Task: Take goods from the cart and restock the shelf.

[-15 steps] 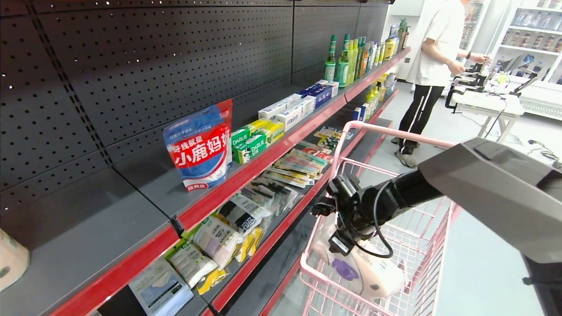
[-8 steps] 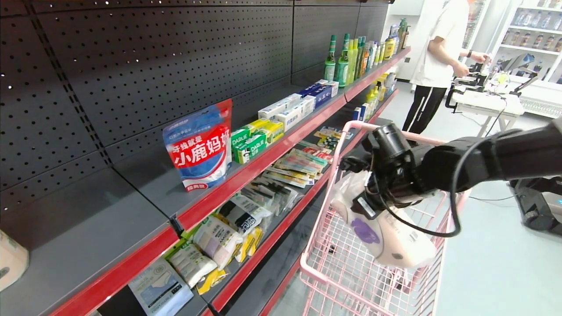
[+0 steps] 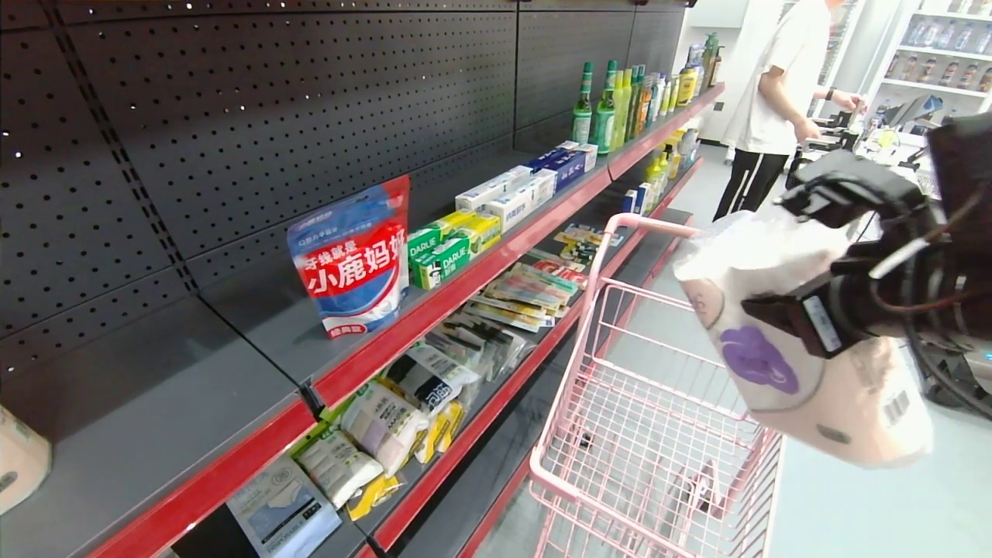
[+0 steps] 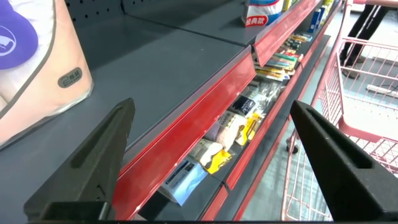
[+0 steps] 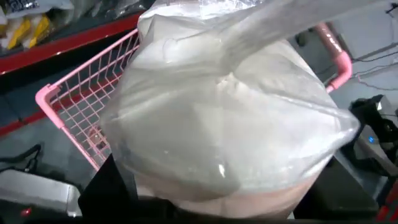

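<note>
Pack (image 3: pixel 806 372) hangs from right pincer (image 3: pixel 831 203), above cart (image 3: pixel 620 223).

pink cart (image 3: pixel 648 224), cream pack (image 3: pixel 856 403) with purple patch

glossy plastic-wrapped paper pack (image 3: pixel 845 403), pink wire cart (image 3: pixel 659 226), matt metal shelf (image 3: pixel 139 403)

The right gripper (image 3: pixel 775 256) rises out of the cart (image 3: pixel 552 482), bringing the pack of tissue rolls (image 3: pixel 814 387) clamped in its fingers; a second ago the pack lies low in the basket; half a second ago it is level with the handle; now it hangs above the cart's right rim, nearer the head camera.
</note>
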